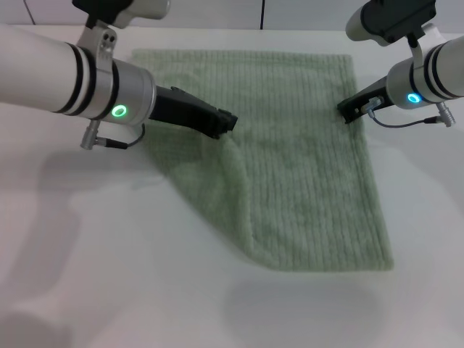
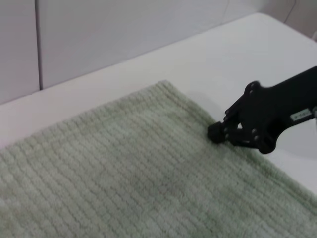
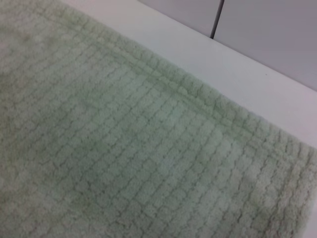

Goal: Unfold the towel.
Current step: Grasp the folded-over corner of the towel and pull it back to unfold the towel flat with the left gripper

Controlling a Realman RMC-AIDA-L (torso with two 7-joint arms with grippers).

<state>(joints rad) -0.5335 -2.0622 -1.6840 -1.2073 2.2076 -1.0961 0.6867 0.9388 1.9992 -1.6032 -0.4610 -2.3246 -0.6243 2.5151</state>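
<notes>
One towel (image 1: 304,174) lay mostly spread on the white table (image 1: 109,275), its left part rumpled into a diagonal fold. Two grippers met it: the left gripper (image 1: 226,123) at that fold, the right gripper (image 1: 348,110) on the right hem. Both claws were nearly shut, pinching cloth.

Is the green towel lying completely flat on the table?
No, the towel has a raised fold near the left gripper.

No readable text. Small pale label (image 2: 300,116) on right gripper (image 2: 216,133) body in left wrist view, lettering too small to read.
</notes>
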